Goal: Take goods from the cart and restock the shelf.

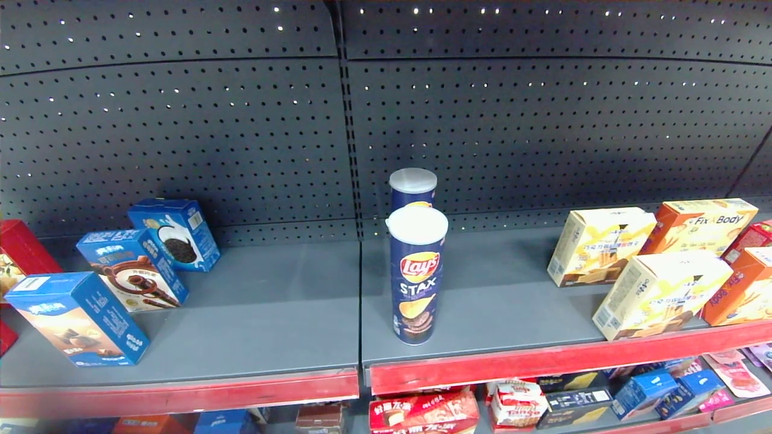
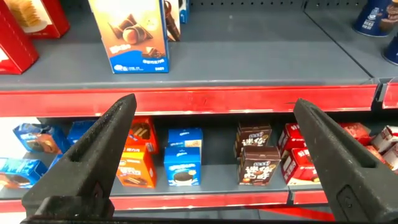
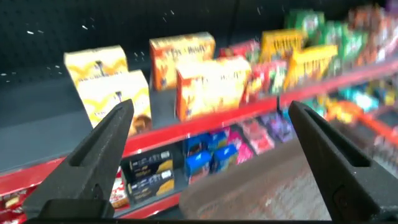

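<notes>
on the grey metal shelf board with a red front strip (image 1: 271, 313), two tall dark blue chip cans with white plastic lids stand upright near the middle, one behind the other. the front can (image 1: 416, 283) stands a little back from the red strip. its label has a red-and-yellow round logo, white lettering and a picture of crisps. the rear can (image 1: 412, 188) stands just behind it, close to the dark pegboard back wall (image 1: 241, 132), its label mostly hidden.

to the left, three blue cardboard boxes stand in a slanting row: the nearest (image 1: 78, 319) shows chocolate pieces, the middle one (image 1: 132, 268) chocolate rolls, the farthest (image 1: 175, 234) dark sandwich biscuits. a red box (image 1: 21, 247) stands at the far left edge. to the right stand two pale yellow cardboard boxes (image 1: 660, 292) with two orange cardboard boxes (image 1: 699, 226) beside them, all printed with lettering.

the left hand (image 2: 214, 106) hangs before the red strip, its two black fingers (image 2: 106, 143) wide apart with nothing between them. beyond it the lower shelf holds small orange, blue and brown boxes (image 2: 255, 155).

the right hand (image 3: 211, 109) is likewise spread wide and empty, facing the yellow and orange boxes.
</notes>
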### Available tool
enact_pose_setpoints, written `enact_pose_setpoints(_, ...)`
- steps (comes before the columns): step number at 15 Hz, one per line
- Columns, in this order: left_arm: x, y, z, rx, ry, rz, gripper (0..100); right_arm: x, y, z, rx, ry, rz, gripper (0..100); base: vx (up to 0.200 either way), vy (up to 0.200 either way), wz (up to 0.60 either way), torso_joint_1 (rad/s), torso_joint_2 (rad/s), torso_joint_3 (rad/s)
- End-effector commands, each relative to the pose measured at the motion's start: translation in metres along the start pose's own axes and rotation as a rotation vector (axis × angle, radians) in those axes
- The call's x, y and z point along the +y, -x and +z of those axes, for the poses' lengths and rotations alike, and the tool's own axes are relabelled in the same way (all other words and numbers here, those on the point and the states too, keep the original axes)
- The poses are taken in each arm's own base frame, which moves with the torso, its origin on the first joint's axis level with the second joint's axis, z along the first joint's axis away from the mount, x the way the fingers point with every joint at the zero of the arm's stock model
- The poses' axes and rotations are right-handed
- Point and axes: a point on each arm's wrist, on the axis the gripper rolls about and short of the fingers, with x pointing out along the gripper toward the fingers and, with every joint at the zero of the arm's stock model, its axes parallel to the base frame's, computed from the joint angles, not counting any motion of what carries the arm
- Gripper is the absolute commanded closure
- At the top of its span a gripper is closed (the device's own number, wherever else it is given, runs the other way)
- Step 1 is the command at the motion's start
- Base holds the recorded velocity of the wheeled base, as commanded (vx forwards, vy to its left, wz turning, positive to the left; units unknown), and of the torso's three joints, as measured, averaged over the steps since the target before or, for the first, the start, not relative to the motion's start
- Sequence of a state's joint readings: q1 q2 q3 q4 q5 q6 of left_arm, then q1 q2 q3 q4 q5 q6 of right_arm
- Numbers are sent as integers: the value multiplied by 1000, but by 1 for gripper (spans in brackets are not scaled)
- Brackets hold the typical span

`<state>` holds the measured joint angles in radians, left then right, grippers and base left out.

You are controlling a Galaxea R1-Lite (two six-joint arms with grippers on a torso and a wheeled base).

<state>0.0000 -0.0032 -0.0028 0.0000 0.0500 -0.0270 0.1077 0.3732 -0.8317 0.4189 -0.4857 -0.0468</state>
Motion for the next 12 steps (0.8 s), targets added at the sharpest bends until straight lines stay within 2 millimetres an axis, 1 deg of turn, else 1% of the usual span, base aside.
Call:
enact_pose_setpoints(1,0,0,0,3,0,1,0,5,1,-36,19,-81,-58,0,0,0,0,0,0,0)
enact_pose_setpoints(3,0,0,0,3,2,1,0,5,3,-67,2,-72,38,0,0,0,0,0,0,0)
enact_pose_setpoints(4,0,0,0,3,0,1,0,9,9,-92,-18,-57,116,0,0,0,0,0,0,0)
enact_pose_setpoints(5,0,0,0,3,0,1,0,11,14,-103,-31,-54,147,0,0,0,0,0,0,0)
enact_pose_setpoints(6,0,0,0,3,0,1,0,15,11,-115,-20,-54,186,0,0,0,0,0,0,0)
enact_pose_setpoints(7,0,0,0,3,0,1,0,16,8,-120,-32,-57,198,0,0,0,0,0,0,0)
enact_pose_setpoints(8,0,0,0,3,0,1,0,18,4,-134,-18,-52,205,0,0,0,0,0,0,0)
enact_pose_setpoints(9,0,0,0,3,2,1,0,19,1,-139,-18,-52,206,0,0,0,0,0,0,0)
enact_pose_setpoints(11,0,0,0,3,0,2,0,25,-11,-157,-43,-46,230,0,0,0,0,0,0,0)
enact_pose_setpoints(12,0,0,0,3,0,1,0,26,-13,-162,-44,-40,233,0,0,0,0,0,0,0)
